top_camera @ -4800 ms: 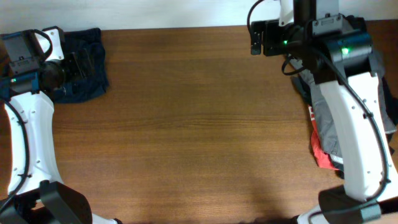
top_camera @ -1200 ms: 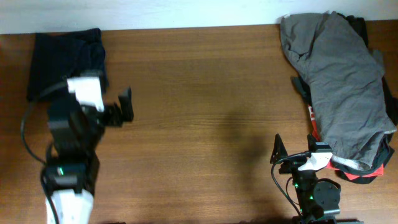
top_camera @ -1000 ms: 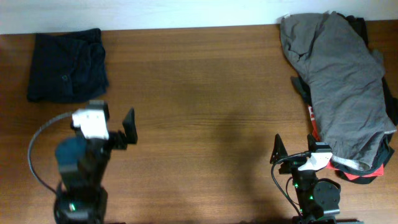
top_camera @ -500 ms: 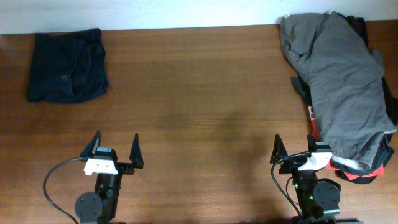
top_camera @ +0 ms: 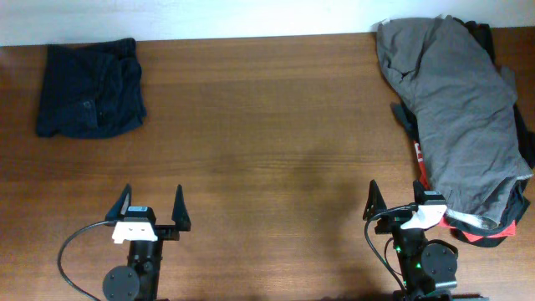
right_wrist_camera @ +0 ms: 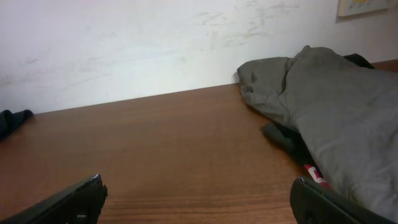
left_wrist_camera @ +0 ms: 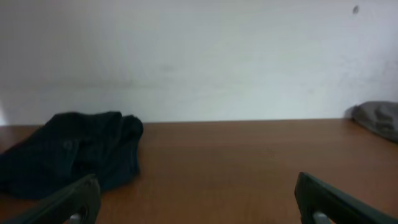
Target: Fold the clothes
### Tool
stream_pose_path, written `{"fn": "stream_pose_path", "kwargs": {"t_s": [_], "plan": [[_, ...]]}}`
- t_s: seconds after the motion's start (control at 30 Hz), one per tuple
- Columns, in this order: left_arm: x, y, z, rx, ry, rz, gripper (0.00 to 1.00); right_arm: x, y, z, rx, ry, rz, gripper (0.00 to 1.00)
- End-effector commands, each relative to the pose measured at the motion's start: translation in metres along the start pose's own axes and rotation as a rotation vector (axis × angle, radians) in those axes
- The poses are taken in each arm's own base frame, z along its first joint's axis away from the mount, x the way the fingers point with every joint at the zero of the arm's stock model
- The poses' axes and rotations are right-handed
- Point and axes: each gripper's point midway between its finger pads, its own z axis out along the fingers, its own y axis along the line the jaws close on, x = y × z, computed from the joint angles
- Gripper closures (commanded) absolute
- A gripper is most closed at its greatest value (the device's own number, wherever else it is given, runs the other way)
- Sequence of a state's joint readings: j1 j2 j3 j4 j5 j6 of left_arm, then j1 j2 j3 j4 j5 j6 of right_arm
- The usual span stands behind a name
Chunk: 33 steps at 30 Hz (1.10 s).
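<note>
The clothes, dark navy shorts (top_camera: pixel 90 89), lie in a folded bundle at the table's back left corner, with a small pocket patch facing up. In the left wrist view the shorts (left_wrist_camera: pixel 68 152) rest far ahead on the left. My left gripper (top_camera: pixel 151 199) sits at the front edge, well short of them, open with nothing between its fingers (left_wrist_camera: pixel 68 202). My right gripper (top_camera: pixel 395 203) is at the front right, open and empty, its fingers (right_wrist_camera: pixel 68 200) wide apart. In the right wrist view only a sliver of the shorts (right_wrist_camera: pixel 11 121) shows at the far left.
A grey garment (top_camera: pixel 456 100) is heaped along the table's right side over a red-and-black item (top_camera: pixel 476 234). It lies just right of my right gripper, and the right wrist view shows it close ahead (right_wrist_camera: pixel 336 106). A white wall backs the wooden table (top_camera: pixel 267 150).
My left arm has pulled back from the shorts to the front edge of the table, gripper still open. The right arm has kept still over the last second. The shorts have not moved.
</note>
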<state>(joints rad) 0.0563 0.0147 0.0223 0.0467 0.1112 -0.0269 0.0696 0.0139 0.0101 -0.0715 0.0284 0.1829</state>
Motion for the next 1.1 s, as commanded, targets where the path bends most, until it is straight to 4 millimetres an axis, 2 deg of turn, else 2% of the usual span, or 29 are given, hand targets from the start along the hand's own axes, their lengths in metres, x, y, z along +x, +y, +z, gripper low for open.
{"fn": "stream_pose_path", "kwargs": {"t_s": [0.0,0.07,1.07], "plan": [[0.018,0.003,-0.001,-0.016,0.062,-0.009,0.01,0.002,-0.002,0.000,0.007,0.001,-0.002,0.01],[0.035,0.005,-0.002,-0.029,0.131,-0.016,0.01,0.002,-0.002,0.000,0.007,0.001,-0.002,0.01],[0.034,0.004,-0.002,-0.025,0.126,-0.015,0.01,0.002,-0.002,0.000,0.007,0.001,-0.002,0.01]]}}
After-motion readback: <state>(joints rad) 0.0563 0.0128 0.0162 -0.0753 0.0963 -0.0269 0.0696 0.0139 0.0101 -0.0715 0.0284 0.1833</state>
